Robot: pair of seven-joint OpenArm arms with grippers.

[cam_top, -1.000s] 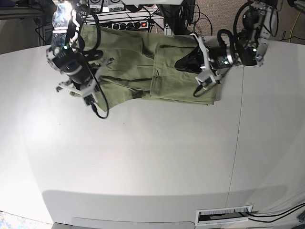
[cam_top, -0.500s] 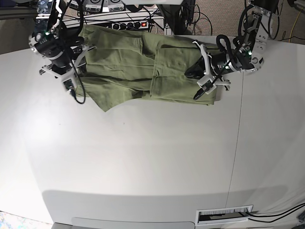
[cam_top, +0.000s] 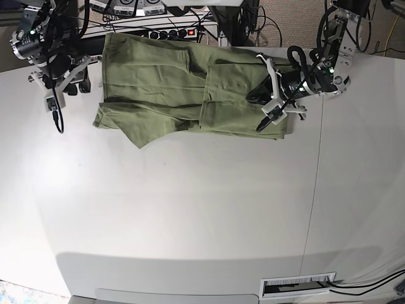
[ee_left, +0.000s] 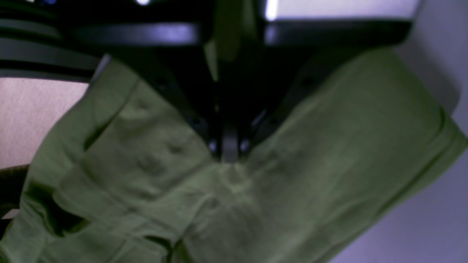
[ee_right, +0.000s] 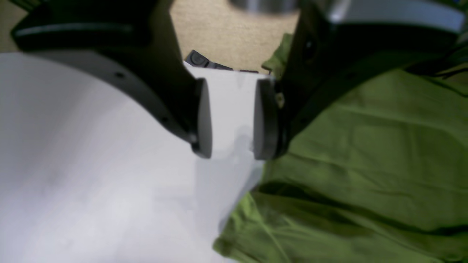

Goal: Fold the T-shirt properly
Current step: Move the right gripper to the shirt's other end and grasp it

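The olive-green T-shirt [cam_top: 164, 82] lies along the back of the white table [cam_top: 190, 209], partly folded, with a flap hanging toward me on its left. My left gripper [cam_top: 262, 121] is at the shirt's right end. In the left wrist view this gripper [ee_left: 229, 155] is shut, and the T-shirt [ee_left: 329, 146] puckers at its tips. My right gripper [cam_top: 60, 88] hovers off the shirt's left edge. In the right wrist view it [ee_right: 232, 120] stands open over bare table [ee_right: 91, 182], with the T-shirt [ee_right: 365, 146] just to its right.
A power strip [cam_top: 168, 33] and cables sit behind the table's far edge. A seam [cam_top: 314, 190] runs down the table on the right. A vent slot [cam_top: 297, 286] is at the front edge.
My right gripper opened, let go of the shirt's left side and pulled away up and left. That side now lies flat. The left gripper stayed shut at the right end.
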